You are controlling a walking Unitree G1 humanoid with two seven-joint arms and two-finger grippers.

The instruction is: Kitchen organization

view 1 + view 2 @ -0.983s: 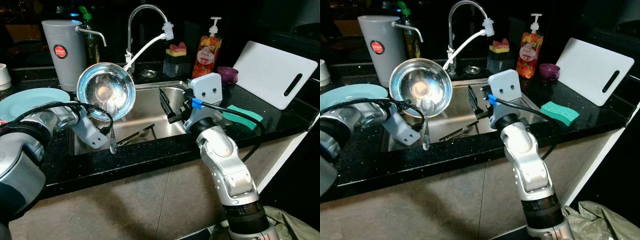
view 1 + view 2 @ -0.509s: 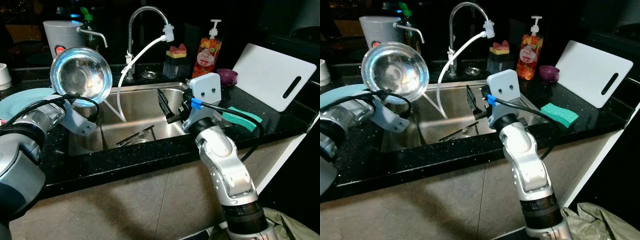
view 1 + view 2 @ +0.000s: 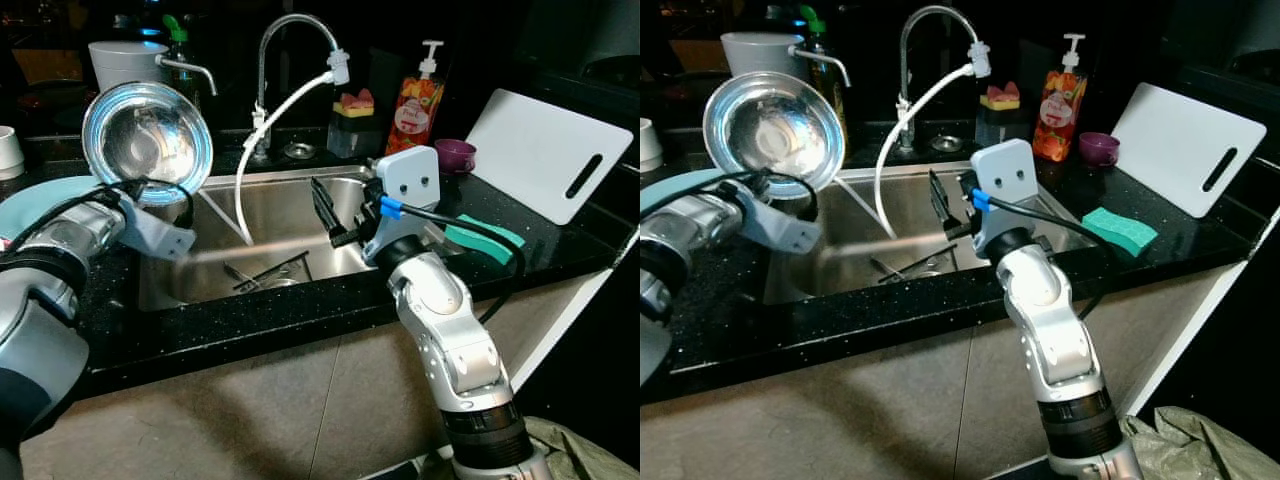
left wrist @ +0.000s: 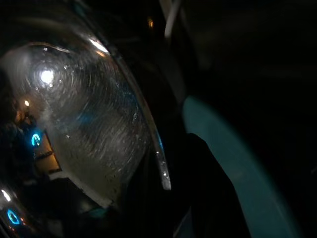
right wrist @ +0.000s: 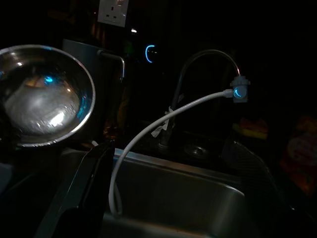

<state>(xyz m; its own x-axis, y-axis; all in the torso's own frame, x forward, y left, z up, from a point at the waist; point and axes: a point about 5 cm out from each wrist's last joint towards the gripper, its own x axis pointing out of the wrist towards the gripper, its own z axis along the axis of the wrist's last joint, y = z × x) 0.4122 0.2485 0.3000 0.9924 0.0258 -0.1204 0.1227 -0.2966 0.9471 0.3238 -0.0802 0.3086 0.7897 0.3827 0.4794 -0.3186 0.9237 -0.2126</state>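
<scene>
One steel bowl is sitting clamped in my left gripper, tipped above the counter's left side. I'm hovering the right gripper over the sink, fingers apart.

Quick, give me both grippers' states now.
Left gripper: shut on the steel bowl, held up beside the sink.
Right gripper: open, empty, over the sink.

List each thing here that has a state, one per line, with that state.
Bowl: held up by the left gripper, tipped on its side, empty.
Right gripper: open, holding nothing, above the sink.
Faucet: no water running; white hose hangs into the sink.
Cutlery: lying in the sink.
Cutting board: leaning, tilted.
Sponge: flat on the counter.
</scene>
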